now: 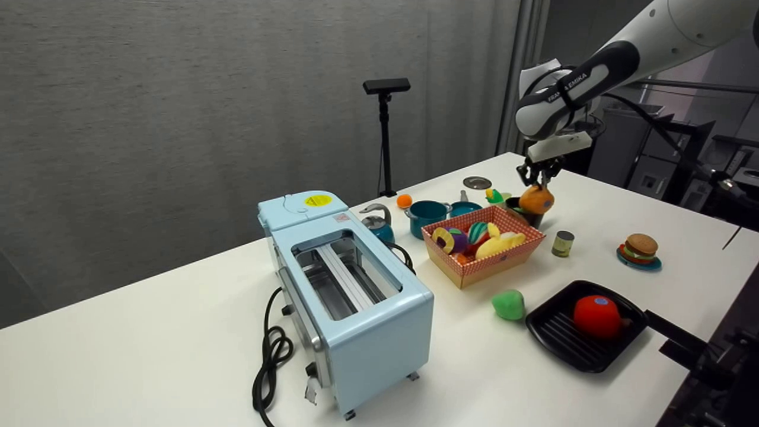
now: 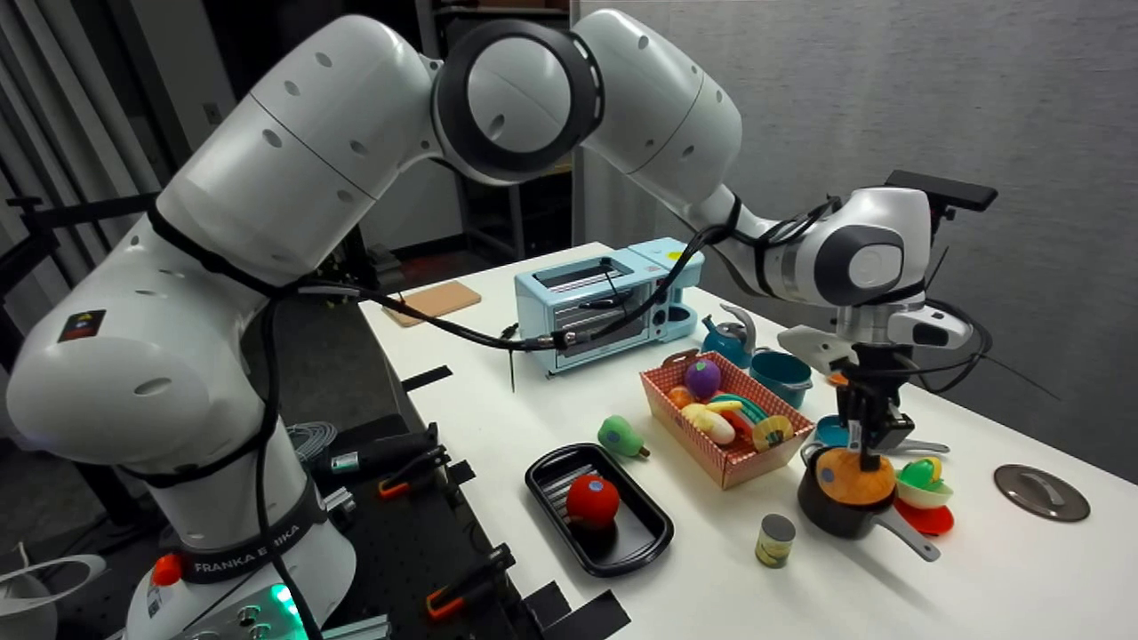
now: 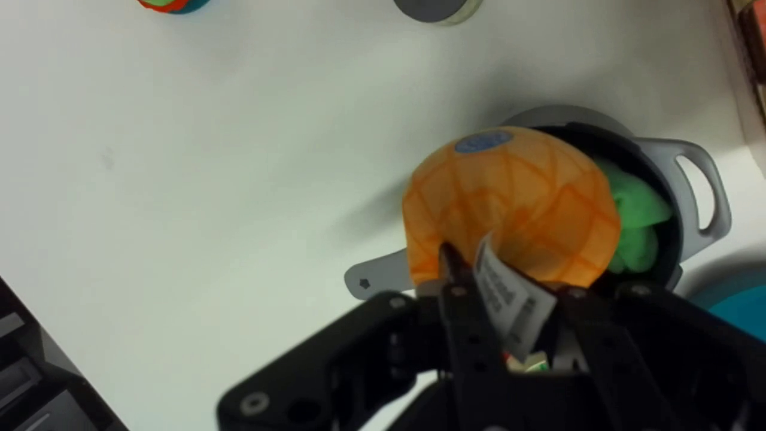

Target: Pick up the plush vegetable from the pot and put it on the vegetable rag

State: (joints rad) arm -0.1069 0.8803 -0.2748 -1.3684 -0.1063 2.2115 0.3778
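Observation:
My gripper (image 2: 864, 449) points down over the black pot (image 2: 827, 520) with grey handles. Its fingers are closed on the top of an orange plush vegetable (image 2: 855, 480), which also shows in an exterior view (image 1: 536, 200). In the wrist view the orange plush (image 3: 514, 191) sits at the fingertips, with its white tag between the fingers. It covers much of the mouth of the pot (image 3: 685, 233); whether it touches the rim is unclear. A green plush (image 3: 634, 203) lies inside the pot. A red gingham basket (image 2: 680, 444) holds several plush vegetables. No rag can be made out.
A grey can (image 2: 775, 540) stands near the pot. A teal pan (image 2: 831, 431) and a bowl (image 2: 925, 494) with toys are close by. A black grill pan (image 1: 557, 338) holds a red plush. A green plush pear (image 1: 509, 305), toy burger (image 1: 640, 248) and blue oven (image 1: 379, 350) are on the table.

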